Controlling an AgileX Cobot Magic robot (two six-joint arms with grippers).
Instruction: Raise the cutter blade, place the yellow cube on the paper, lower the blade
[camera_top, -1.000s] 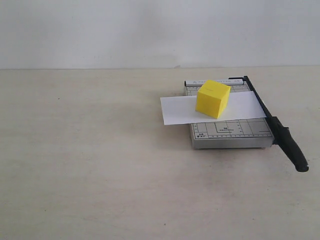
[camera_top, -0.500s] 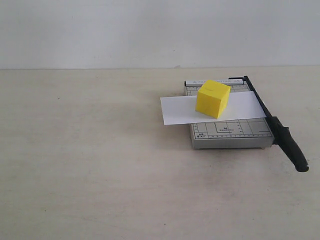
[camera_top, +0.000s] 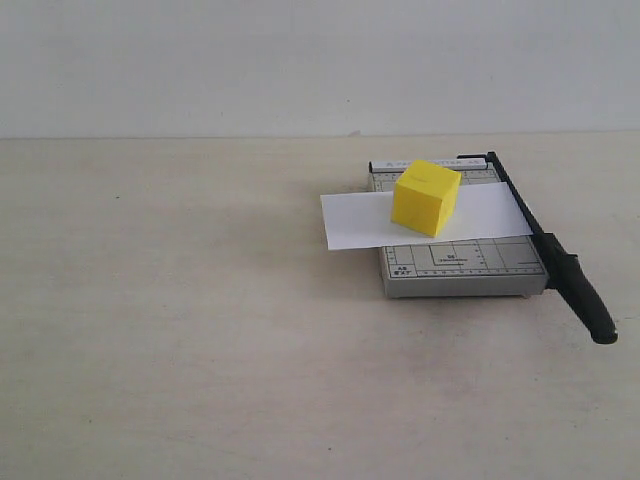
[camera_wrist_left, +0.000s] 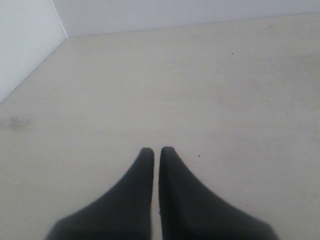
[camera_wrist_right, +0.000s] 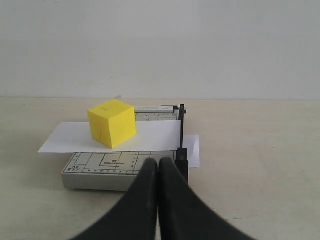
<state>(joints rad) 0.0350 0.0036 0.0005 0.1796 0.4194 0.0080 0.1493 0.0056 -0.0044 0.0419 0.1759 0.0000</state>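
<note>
The yellow cube sits on the white paper, which lies across the grey board near the right edge of the surface. The black cutter blade lies lowered along the board's right side.

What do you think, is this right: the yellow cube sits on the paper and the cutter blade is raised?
Not quite. The yellow cube does sit on the paper, but the cutter blade is lowered along the edge of the grey board, as the exterior view shows.
</note>
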